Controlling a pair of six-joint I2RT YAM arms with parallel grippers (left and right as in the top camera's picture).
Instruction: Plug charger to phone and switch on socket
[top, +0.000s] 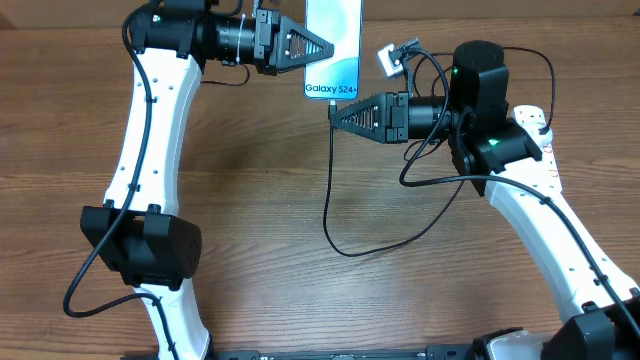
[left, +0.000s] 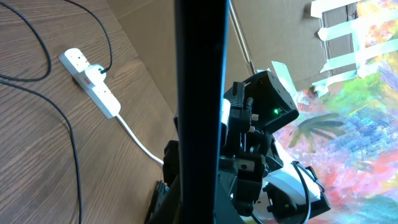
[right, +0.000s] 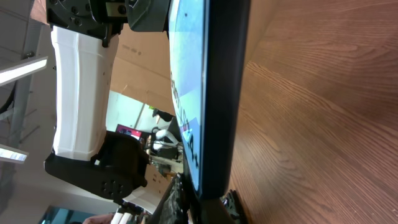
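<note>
left gripper (top: 322, 47) clamped on phone (top: 335, 40) at middle of table (top: 250, 200) far edge, right gripper (top: 335, 113) at phone's near end where charger (top: 327, 190) tip meets it, grip can't tell, socket (left: 93, 84) near right edge

The table (top: 260, 200) is brown wood-grain, smooth with a low sheen. At twelve o'clock the phone (top: 333, 50) has a glossy, glass-like screen. Its edge looks dark and smooth in the wrist views. The charger (top: 328, 190) cable is thin, matt black and rubbery-looking. The socket (left: 90, 81) is smooth white plastic. The left arm (top: 150, 130) and right arm (top: 550, 230) wear glossy white plastic shells with matt black joints.
</note>
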